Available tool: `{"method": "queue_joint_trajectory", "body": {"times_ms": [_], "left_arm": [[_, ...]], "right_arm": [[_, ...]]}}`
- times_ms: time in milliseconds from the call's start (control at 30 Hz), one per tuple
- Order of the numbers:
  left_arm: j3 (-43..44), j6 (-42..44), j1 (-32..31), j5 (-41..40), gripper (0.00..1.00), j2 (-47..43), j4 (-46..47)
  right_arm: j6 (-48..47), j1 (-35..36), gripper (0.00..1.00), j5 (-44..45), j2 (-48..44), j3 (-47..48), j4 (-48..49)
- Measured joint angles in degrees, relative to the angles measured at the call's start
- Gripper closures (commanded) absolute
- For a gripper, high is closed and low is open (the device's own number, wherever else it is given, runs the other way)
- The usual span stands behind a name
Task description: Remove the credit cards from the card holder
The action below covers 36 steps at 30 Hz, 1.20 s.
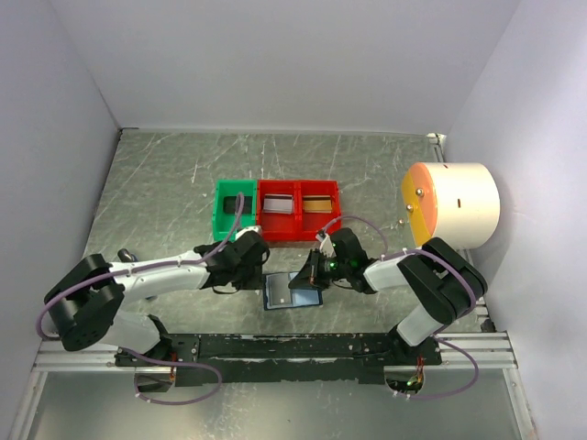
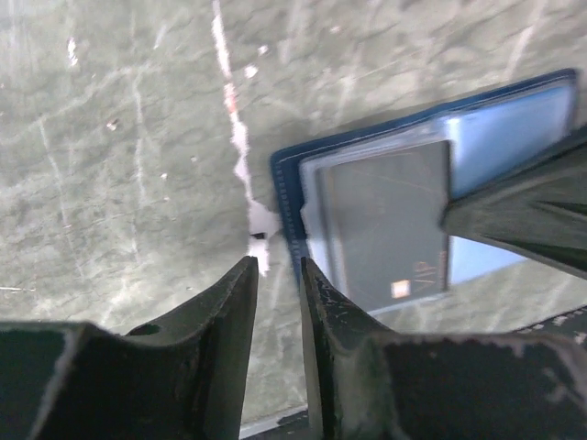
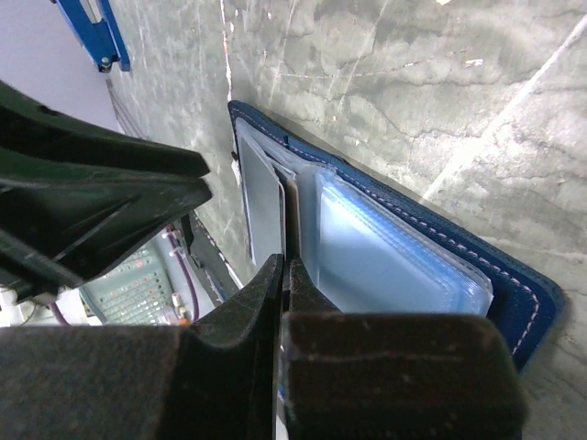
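The navy card holder (image 1: 280, 293) lies open on the table between the two arms. In the left wrist view it (image 2: 289, 197) shows a dark card (image 2: 385, 225) with a small label, lying in its clear pocket. My right gripper (image 3: 283, 266) is shut on the thin edge of that dark card (image 3: 287, 220), over the holder's blue-grey pockets (image 3: 385, 257). In the top view the right gripper (image 1: 305, 278) sits at the holder's right side. My left gripper (image 2: 278, 266), jaws a narrow gap apart and empty, is at the holder's left edge, as the top view (image 1: 263, 275) also shows.
A green bin (image 1: 234, 223) and a red two-part bin (image 1: 298, 234) stand just behind the holder; the red one holds a silvery card (image 1: 280, 204) and a tan card (image 1: 317, 205). A cream and orange cylinder (image 1: 454, 203) stands at the right. A blue bracket shows at the edge of the right wrist view.
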Motion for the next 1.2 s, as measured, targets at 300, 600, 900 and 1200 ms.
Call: {"method": "queue_joint_trajectory", "body": {"times_ms": [300,600,900,1200], "left_arm": [[4.7,2.6,-1.7,1.6,0.62,0.2,2.8],[5.2,4.2,-3.9,3.1,0.72,7.5,4.5],[5.9,2.9,-4.4,1.4,0.77,8.5,4.5],[5.9,1.6,-5.0,0.2,0.79,8.8,5.2]], "right_arm": [[-0.1,0.0,1.0,0.4,0.0,0.0,-0.1],[0.0,-0.1,1.0,0.5,0.6,0.0,0.0],[-0.6,-1.1,1.0,0.7,-1.1,0.0,-1.7],[-1.2,-2.3,1.0,-0.2,-1.4,-0.9,-1.9]]}}
